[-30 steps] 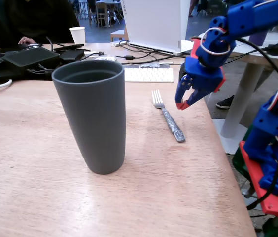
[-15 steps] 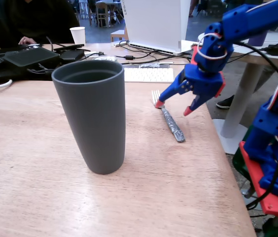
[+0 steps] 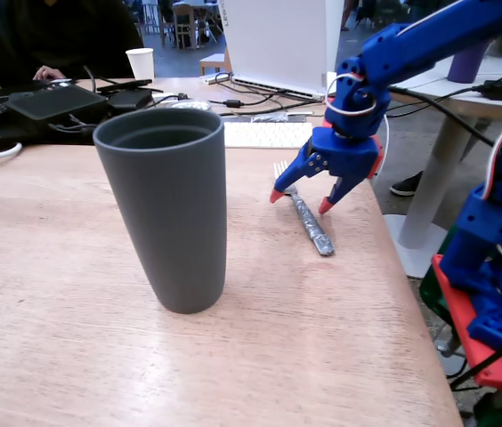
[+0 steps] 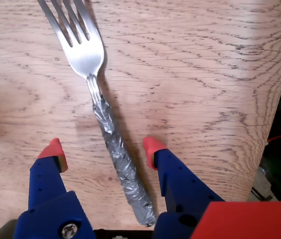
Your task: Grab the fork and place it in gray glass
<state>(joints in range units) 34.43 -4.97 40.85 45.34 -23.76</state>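
Blue two-finger gripper with red tips (image 3: 298, 201) has dropped from hover, jaws spread wide, now straddling slim silver fork (image 4: 111, 144) lying flat right of tall dark-gray tumbler (image 3: 171, 218). Nothing gripped; closing looks next.

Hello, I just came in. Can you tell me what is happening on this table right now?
A blue robot arm is reaching for a fork that lies flat on the wooden table. Its gripper is open, and in the wrist view the red-tipped fingers stand on either side of the fork's handle, not yet closed on it. The gray glass stands upright to the left in the fixed view, apart from the fork, and nothing shows above its rim.
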